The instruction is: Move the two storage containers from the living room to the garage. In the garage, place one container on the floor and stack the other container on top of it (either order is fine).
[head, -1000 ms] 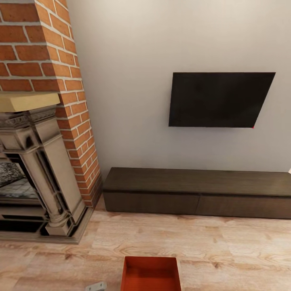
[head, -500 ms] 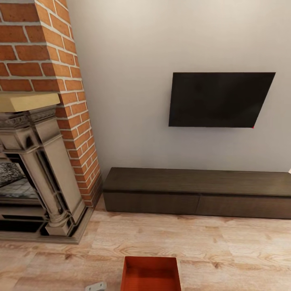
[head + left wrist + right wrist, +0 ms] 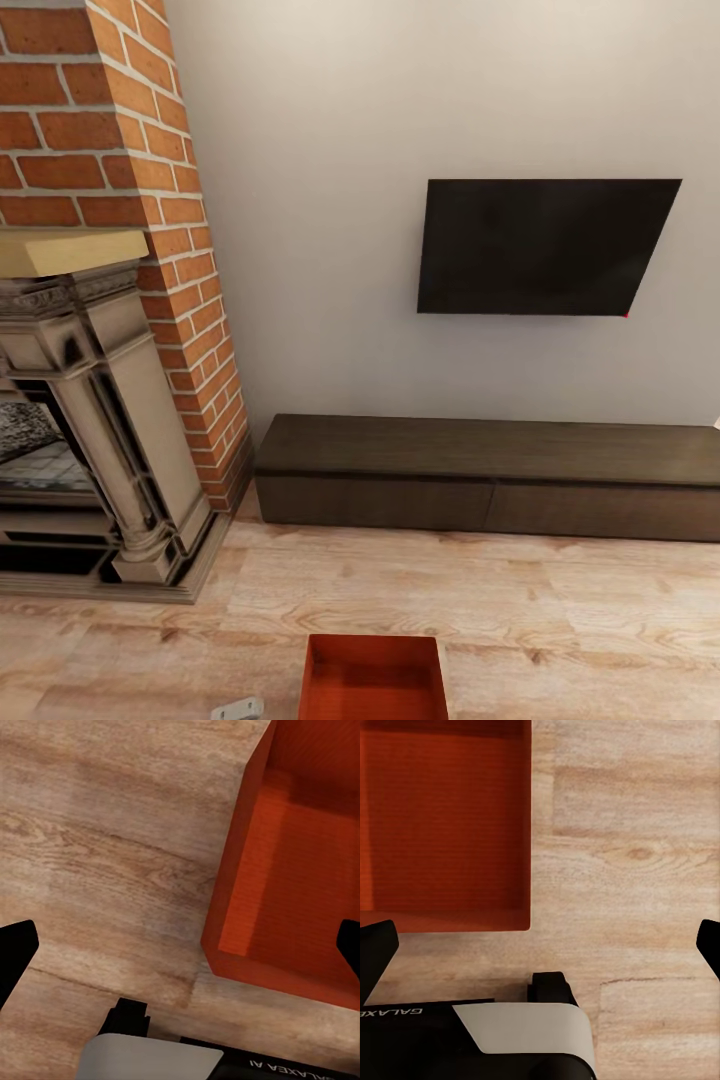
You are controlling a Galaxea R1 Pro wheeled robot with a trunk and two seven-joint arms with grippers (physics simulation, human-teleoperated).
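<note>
On the living room's wood-plank floor (image 3: 560, 620) sits one storage container (image 3: 372, 680), both grippers spread empty above its sides, so probably lower evenly onto opposite walls before clamping.

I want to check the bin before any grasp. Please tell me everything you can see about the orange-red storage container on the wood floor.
The storage container is an orange-red, open-topped rectangular bin with thin upright walls and a finely ribbed bottom, plastic by its look. It is empty and lies flat on the light wood-plank floor, in front of the dark bench. Its near end is cut off by the head view's lower edge. Both wrist views show it between the arms, with nothing gripping it.
</note>
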